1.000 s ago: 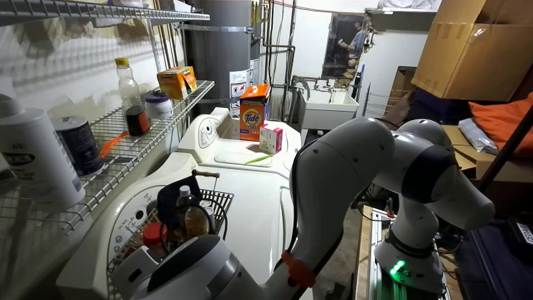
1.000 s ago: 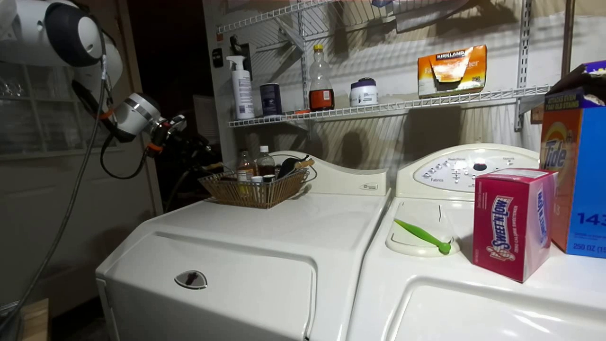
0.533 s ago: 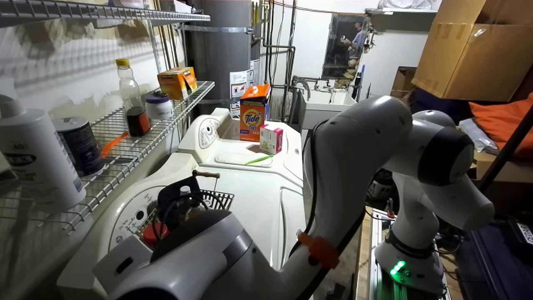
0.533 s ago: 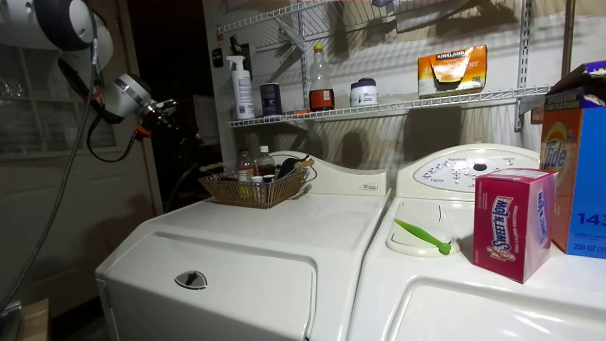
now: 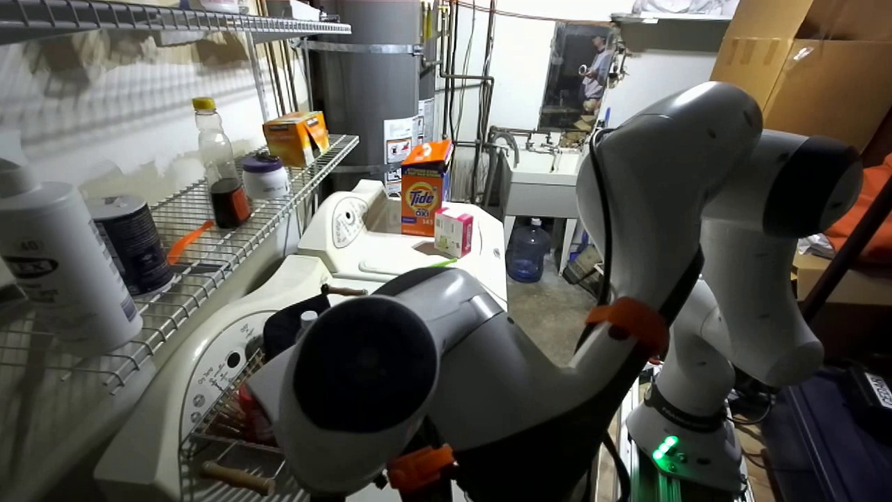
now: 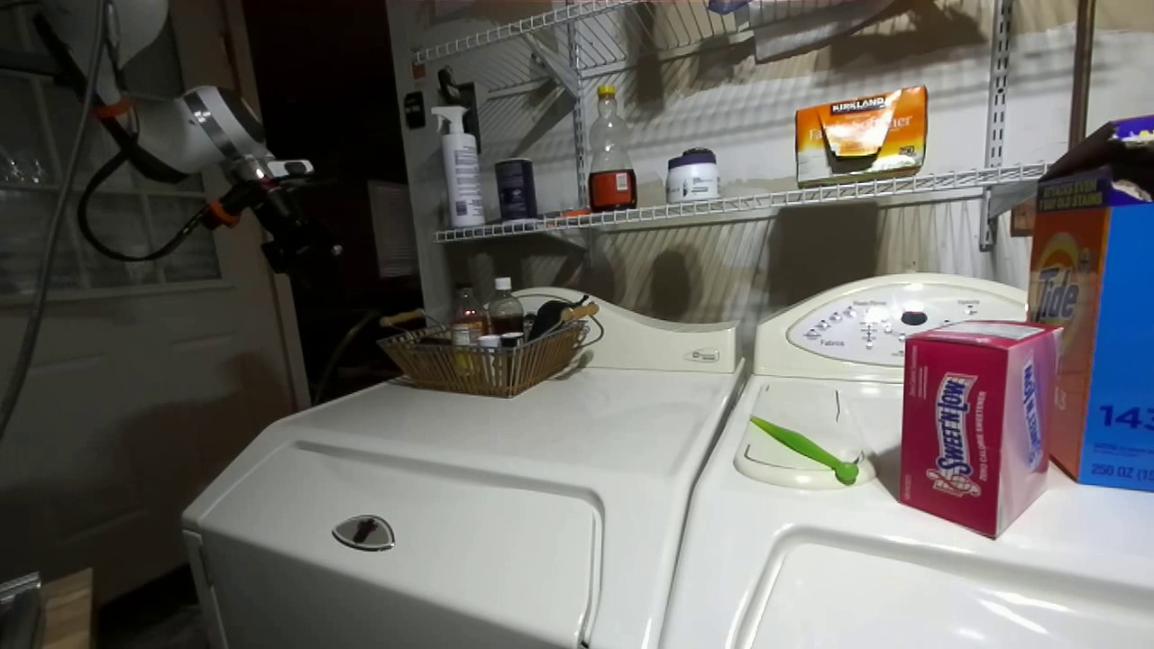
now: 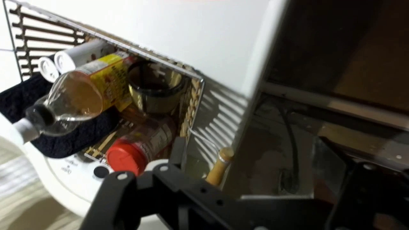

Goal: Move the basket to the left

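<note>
Wicker basket (image 6: 530, 367) stands, in both exterior views, on the white dryer-top counter (image 6: 541, 424), beside its control panel (image 5: 217, 373); a red-capped jar (image 7: 140, 147) and a yellow-labelled bottle (image 7: 91, 89) sit inside; the fingers (image 7: 178, 154), spread wide, hold nothing; in the wrist view, a wooden handle (image 7: 219, 167) shows between them, touching neither.

In an exterior view, the basket (image 6: 532, 365) sits on the left machine (image 6: 451, 451), with bottles (image 6: 506, 315) in it. On the right machine (image 6: 847, 563), a stick (image 6: 802, 447) lies left of a sweetener box (image 6: 969, 428), with a soap box (image 6: 1118, 333) behind. A shelf (image 6: 766, 195) hangs above both machines.
</note>
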